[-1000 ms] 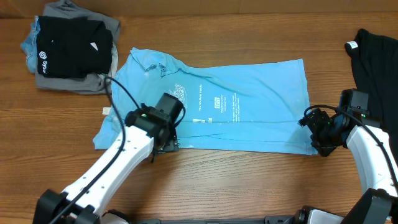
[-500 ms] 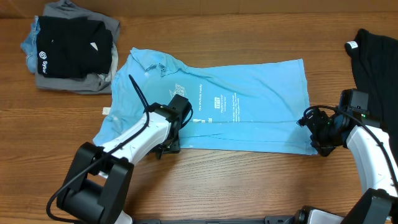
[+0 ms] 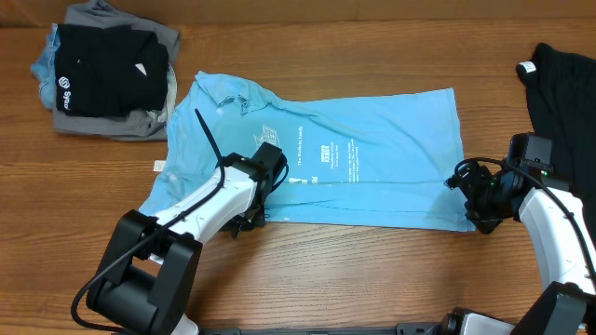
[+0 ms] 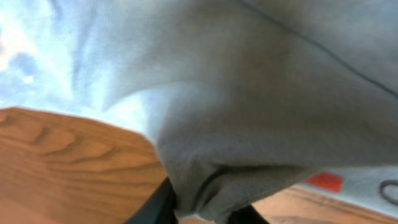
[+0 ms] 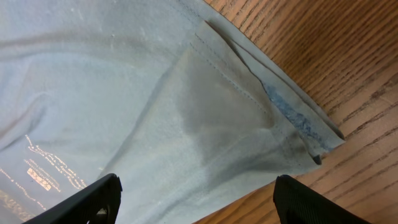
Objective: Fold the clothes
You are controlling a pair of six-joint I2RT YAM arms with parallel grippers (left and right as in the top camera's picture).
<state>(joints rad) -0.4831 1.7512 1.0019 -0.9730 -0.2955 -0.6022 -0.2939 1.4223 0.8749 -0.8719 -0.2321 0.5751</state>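
Blue T-shirt (image 3: 372,167) flat on tabletop (image 3: 372,279).
L jaws pinch its 7 o'clock edge (cloth bunched); R jaws spread wide over 4 o'clock corner.

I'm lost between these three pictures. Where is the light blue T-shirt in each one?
Overhead: the T-shirt lies spread across the middle of the table.
Left wrist: the T-shirt fills most of the frame, bunched close up.
Right wrist: the T-shirt covers the upper left, hem corner at right.
Shared landmark: the wood-grain table.
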